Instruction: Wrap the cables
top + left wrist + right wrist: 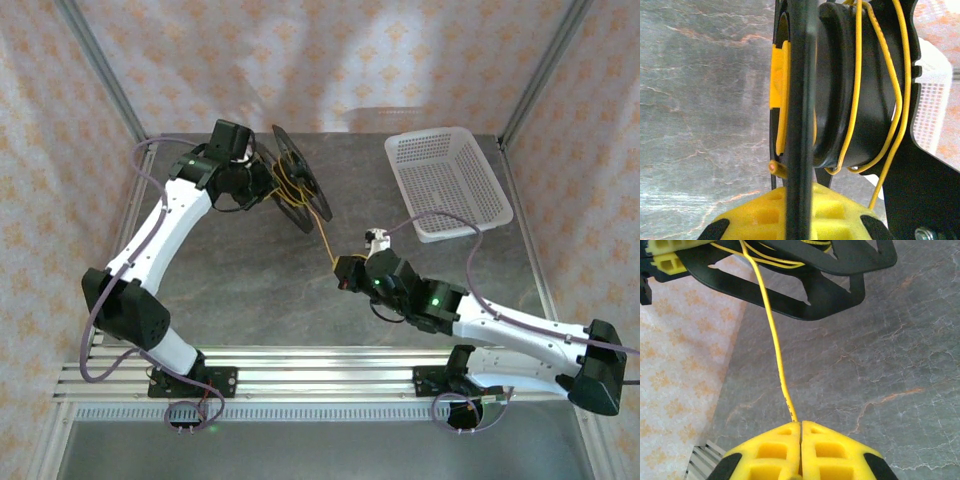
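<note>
On one table [260, 300] sits one white basket [450, 185], upper right. One black spool [300, 180], upper centre, is clamped by the left tool [262, 182]. The right tool [801, 430], centre, pinches one yellow cable [326, 240] running up to loops on the spool.

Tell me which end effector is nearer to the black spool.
Left. The left end effector is clamped on the black spool; the right end effector is apart from it, pinching the yellow cable that runs to it.
</note>
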{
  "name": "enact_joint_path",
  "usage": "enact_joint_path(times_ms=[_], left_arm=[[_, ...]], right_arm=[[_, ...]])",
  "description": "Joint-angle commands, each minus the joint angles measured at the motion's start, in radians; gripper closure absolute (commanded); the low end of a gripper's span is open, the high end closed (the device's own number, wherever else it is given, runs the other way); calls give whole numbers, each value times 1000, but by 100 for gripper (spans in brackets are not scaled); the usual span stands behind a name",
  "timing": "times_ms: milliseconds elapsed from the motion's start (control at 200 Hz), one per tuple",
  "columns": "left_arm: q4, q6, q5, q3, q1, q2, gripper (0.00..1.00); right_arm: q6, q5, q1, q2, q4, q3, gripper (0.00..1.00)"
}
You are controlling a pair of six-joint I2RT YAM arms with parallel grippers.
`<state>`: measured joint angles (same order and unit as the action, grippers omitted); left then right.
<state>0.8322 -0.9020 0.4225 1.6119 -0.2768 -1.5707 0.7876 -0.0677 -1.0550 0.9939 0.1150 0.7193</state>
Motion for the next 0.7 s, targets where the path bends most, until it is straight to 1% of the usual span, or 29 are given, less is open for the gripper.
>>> enact_joint_path(times_ms=[0,45,95,210,335,440,696], left_arm=[[-301,-92,-30,12,61,83,100],[-326,-103,-4,2,63,101,100],[-345,-108,28,-5,64,119,100],[-384,-108,124,-27,63,164,100],[-391,-74,230,-53,64,222,100],[-357,-35,276,-67,63,266,100],[-356,18,450,-113,63,326,100]], right_arm=[[88,-49,-25,-10,81,-36,100],[128,-61,-12,1,85,-47,100],[174,-37,24,11,66,-73,100],[252,74,139,13,-100,-157,100],[249,192,264,33,-143,-143,100],[249,285,366,59,-167,-128,100],[264,564,584,185,-338,-74,100]])
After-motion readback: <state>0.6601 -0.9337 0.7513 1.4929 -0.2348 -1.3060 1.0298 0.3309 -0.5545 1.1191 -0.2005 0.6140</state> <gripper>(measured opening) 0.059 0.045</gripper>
